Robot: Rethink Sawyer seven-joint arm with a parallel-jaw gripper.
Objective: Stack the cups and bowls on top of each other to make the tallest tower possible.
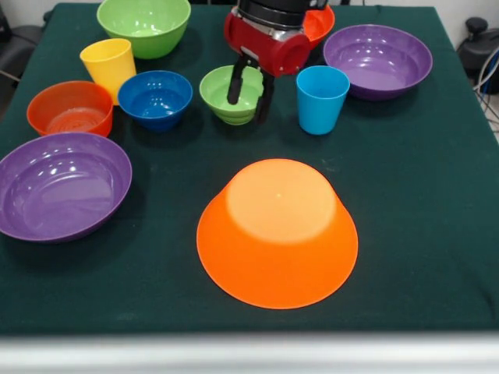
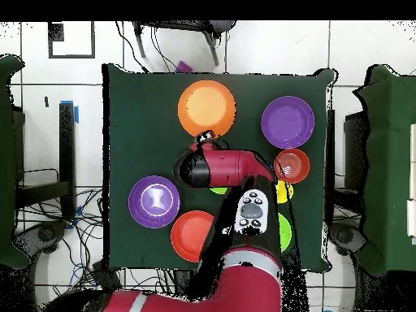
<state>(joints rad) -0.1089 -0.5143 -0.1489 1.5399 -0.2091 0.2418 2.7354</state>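
Observation:
The big orange bowl (image 1: 277, 230) lies upturned at the front middle, alone, with nothing on it; it also shows in the overhead view (image 2: 206, 108). My gripper (image 1: 247, 109) is open and hovers above the table between the big orange bowl and the small green bowl (image 1: 222, 95). The light blue cup (image 1: 321, 97) stands upright just right of it. The yellow cup (image 1: 109, 68), the dark blue bowl (image 1: 156, 97) and a red-orange bowl (image 1: 70, 107) stand to the left. In the overhead view the gripper shows at the end of the arm (image 2: 236, 175).
Purple bowls sit at the front left (image 1: 58, 183) and the back right (image 1: 378, 58). A large green bowl (image 1: 144, 23) is at the back left. A second red-orange bowl (image 1: 321, 23) is partly hidden behind the arm. All stand upright on the dark green table (image 1: 421, 234).

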